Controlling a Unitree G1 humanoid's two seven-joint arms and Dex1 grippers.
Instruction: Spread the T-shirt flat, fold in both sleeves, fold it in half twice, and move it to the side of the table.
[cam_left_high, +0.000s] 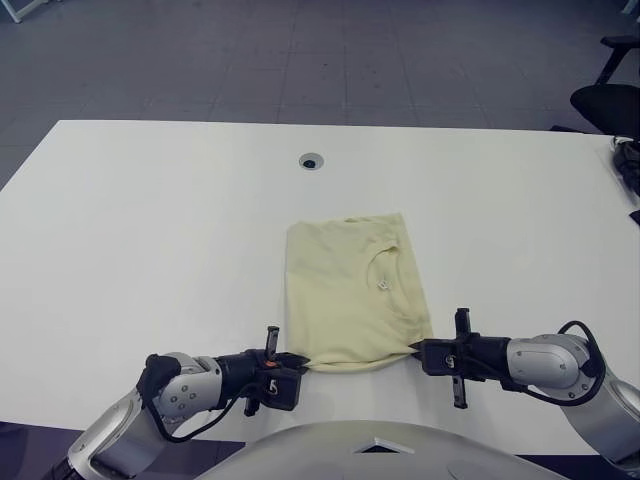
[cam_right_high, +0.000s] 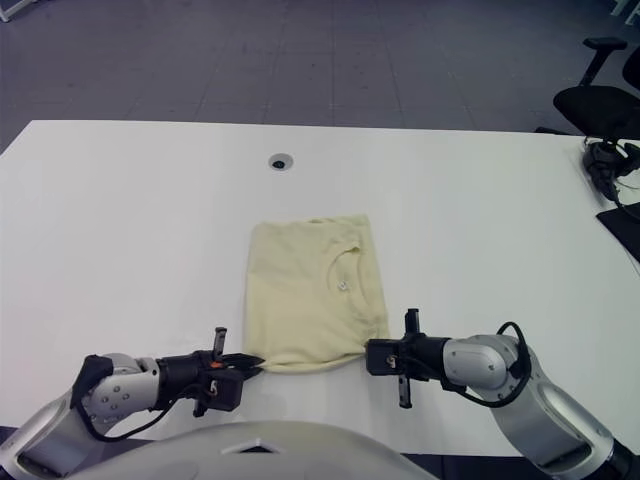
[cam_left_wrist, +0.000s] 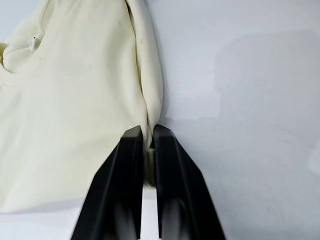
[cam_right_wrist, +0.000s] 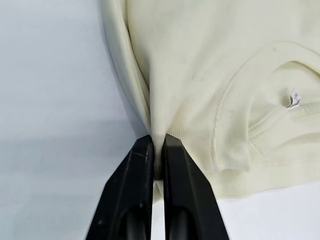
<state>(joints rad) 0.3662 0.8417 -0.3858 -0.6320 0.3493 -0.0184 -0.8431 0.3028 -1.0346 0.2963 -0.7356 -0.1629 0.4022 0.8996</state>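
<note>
Lying folded into a narrow pale-yellow rectangle, the T-shirt (cam_left_high: 350, 295) rests on the white table (cam_left_high: 130, 220) in the left eye view. It is nearer the robot than the round cable port (cam_left_high: 312, 161) and slightly right of it, with the collar and neck label facing up. The left gripper (cam_left_high: 303, 362) pinches the shirt's left corner on the edge farthest from the port. The right gripper (cam_left_high: 418, 350) pinches the right corner of that same edge. A black office chair (cam_left_high: 610, 95) stands off the table, far to the right of the port.

The right eye view gives the same layout.

In the left wrist view, the two black fingers (cam_left_wrist: 131, 165) are closed almost together, with a thin fold of cloth clamped between them.

In the right wrist view, the fingers (cam_right_wrist: 137, 170) are likewise nearly touching, nipping the shirt's edge near the collar.
</note>
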